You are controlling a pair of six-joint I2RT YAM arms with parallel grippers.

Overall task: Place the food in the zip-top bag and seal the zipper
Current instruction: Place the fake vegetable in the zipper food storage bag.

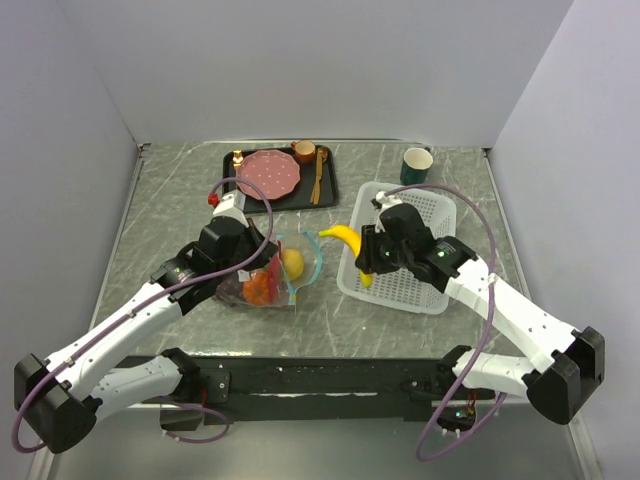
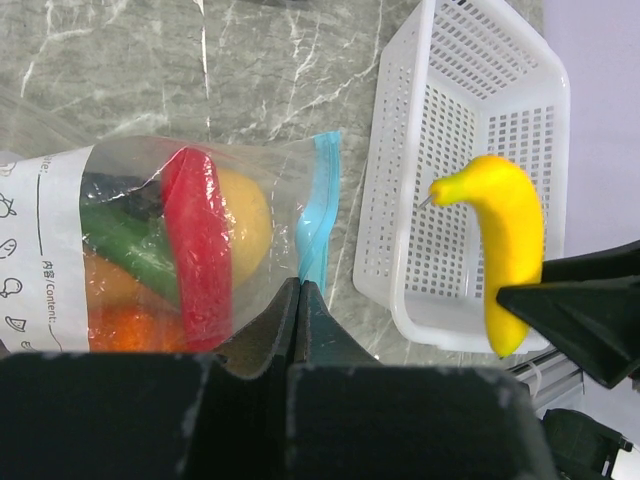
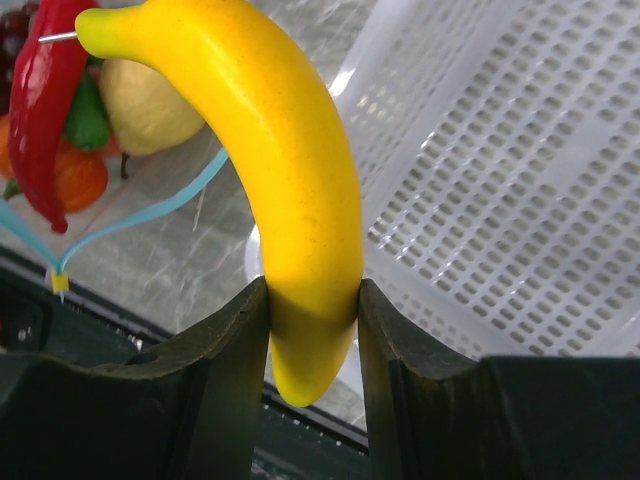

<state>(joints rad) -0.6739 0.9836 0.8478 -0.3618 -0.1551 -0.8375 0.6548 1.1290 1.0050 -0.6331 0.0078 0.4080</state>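
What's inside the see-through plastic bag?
Inside the clear plastic bag: a long red chili, a round yellow lemon, something green and an orange fruit. Its white printed label and the black left gripper cover the rest.

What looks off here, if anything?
A thin metal pin sticks out of the stem tip of the banana, which looks like damage. The right pincer grips the banana near its other end, by the basket. Nothing spilled: the other food is inside the bag, held at its mouth by the left pincer.

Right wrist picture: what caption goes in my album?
Right end effector holds the banana near the open zip-top bag, beside the white basket.
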